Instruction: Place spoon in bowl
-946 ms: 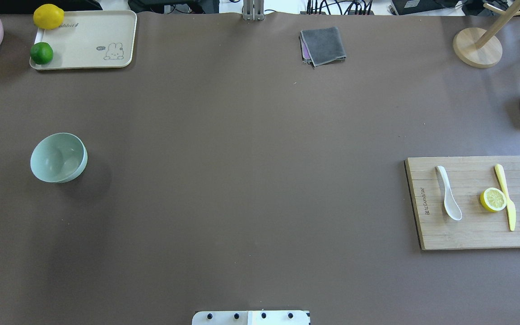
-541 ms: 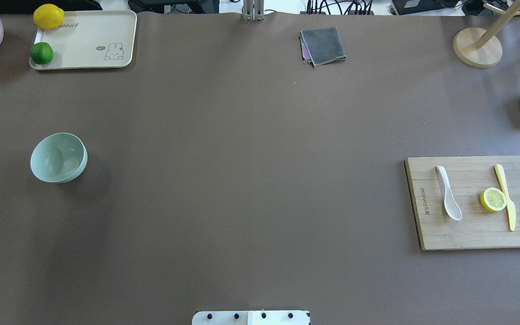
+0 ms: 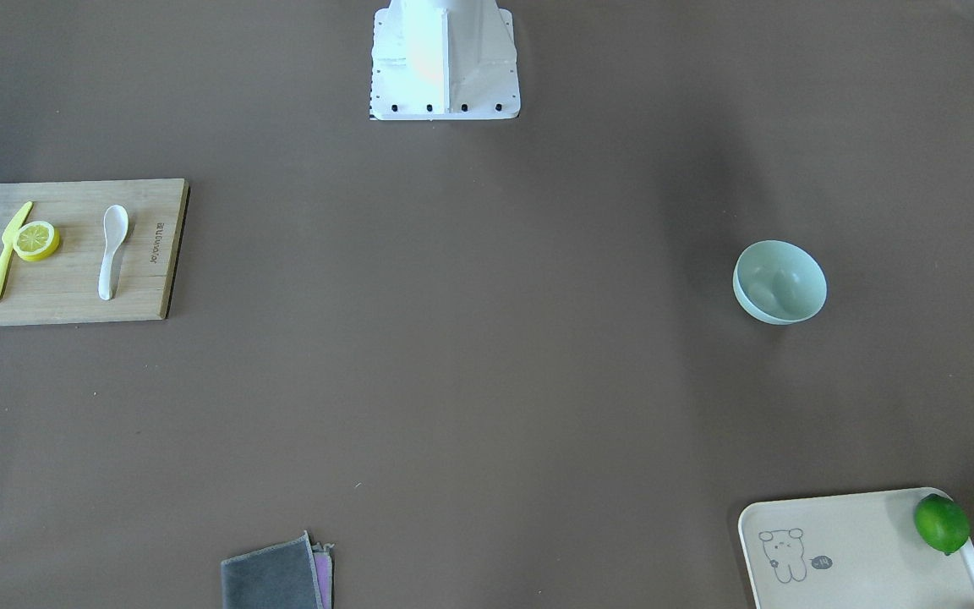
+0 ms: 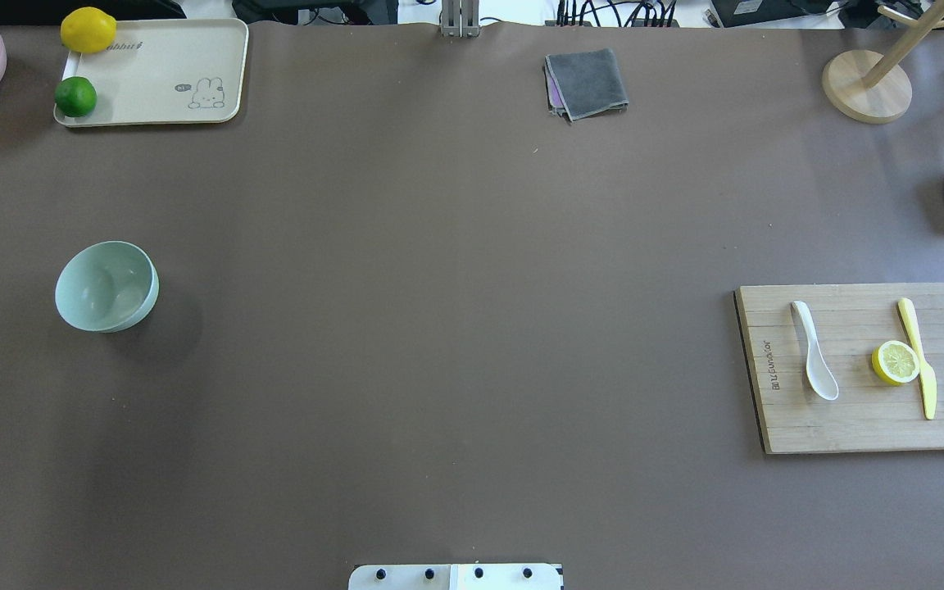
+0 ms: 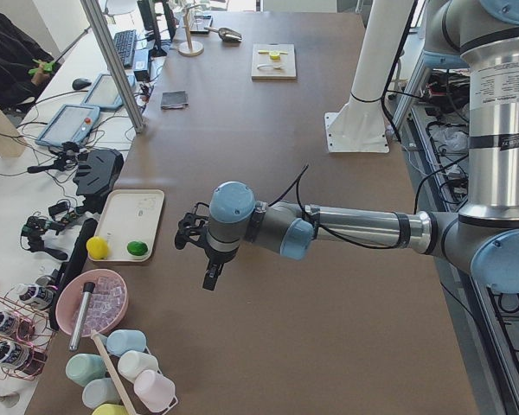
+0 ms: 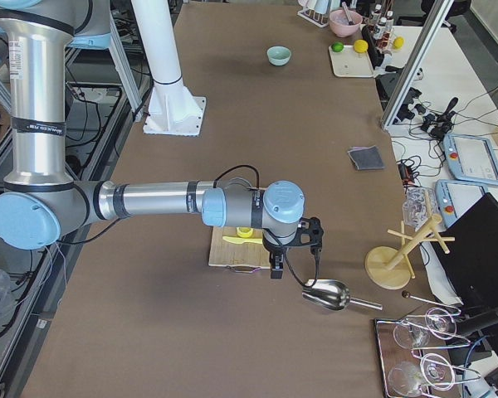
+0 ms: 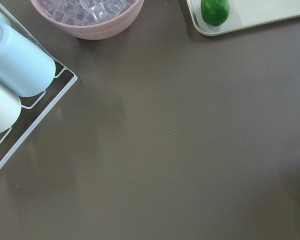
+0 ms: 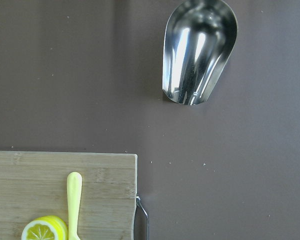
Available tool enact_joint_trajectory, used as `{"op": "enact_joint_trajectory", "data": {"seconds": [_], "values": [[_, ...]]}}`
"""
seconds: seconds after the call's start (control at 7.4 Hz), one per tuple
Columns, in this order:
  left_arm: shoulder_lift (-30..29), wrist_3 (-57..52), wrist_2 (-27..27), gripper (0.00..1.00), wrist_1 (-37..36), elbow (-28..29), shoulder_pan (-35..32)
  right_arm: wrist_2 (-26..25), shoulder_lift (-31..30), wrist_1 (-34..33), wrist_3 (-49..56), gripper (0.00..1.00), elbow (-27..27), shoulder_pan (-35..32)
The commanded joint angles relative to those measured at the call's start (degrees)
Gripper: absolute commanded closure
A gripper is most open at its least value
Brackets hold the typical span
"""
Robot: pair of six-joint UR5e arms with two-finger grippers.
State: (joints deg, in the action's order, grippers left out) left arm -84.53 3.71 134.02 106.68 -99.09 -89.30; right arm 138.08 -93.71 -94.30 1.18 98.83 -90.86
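Observation:
The white spoon (image 4: 814, 360) lies on a wooden cutting board (image 4: 849, 426) at the table's right side, scoop toward me; it also shows in the front-facing view (image 3: 112, 249). The mint-green bowl (image 4: 106, 286) stands upright and empty at the left side, also in the front-facing view (image 3: 779, 282). Neither gripper shows in the overhead or front views. The left gripper (image 5: 210, 278) hangs above the table's left end. The right gripper (image 6: 276, 269) hangs over the board's outer edge. I cannot tell whether either is open or shut.
On the board lie a lemon slice (image 4: 896, 362) and a yellow knife (image 4: 919, 356). A metal scoop (image 8: 199, 49) lies beyond the board. A cream tray (image 4: 169, 74) holds a lime and a lemon. A grey cloth (image 4: 587, 82), a pink bowl (image 7: 87, 15) and a cup rack (image 7: 20, 95) stand nearby.

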Motion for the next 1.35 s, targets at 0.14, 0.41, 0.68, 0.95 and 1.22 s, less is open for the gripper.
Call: {"op": "enact_joint_trajectory", "data": {"seconds": [0.14, 0.41, 0.68, 0.95, 1.22], "values": [[-0.2, 0.1, 0.1, 0.02, 0.0, -0.1, 0.1, 0.6, 0.4, 0.0, -0.5, 0.0, 0.8, 0.1], [-0.5, 0.1, 0.2, 0.02, -0.2, -0.2, 0.2, 0.7, 0.3, 0.0, -0.6, 0.0, 0.8, 0.1], [-0.7, 0.0, 0.4, 0.02, 0.5, -0.5, 0.2, 0.8, 0.5, 0.1, -0.7, 0.0, 1.0, 0.1], [-2.2, 0.0, 0.5, 0.02, 4.4, -0.7, 3.5, -0.4, 3.4, -0.2, -0.2, 0.0, 1.5, 1.8], [-4.3, 5.5, 1.1, 0.02, 8.0, 1.2, 10.1, 0.5, 3.9, -0.1, -0.8, 0.0, 2.2, 2.4]]}}
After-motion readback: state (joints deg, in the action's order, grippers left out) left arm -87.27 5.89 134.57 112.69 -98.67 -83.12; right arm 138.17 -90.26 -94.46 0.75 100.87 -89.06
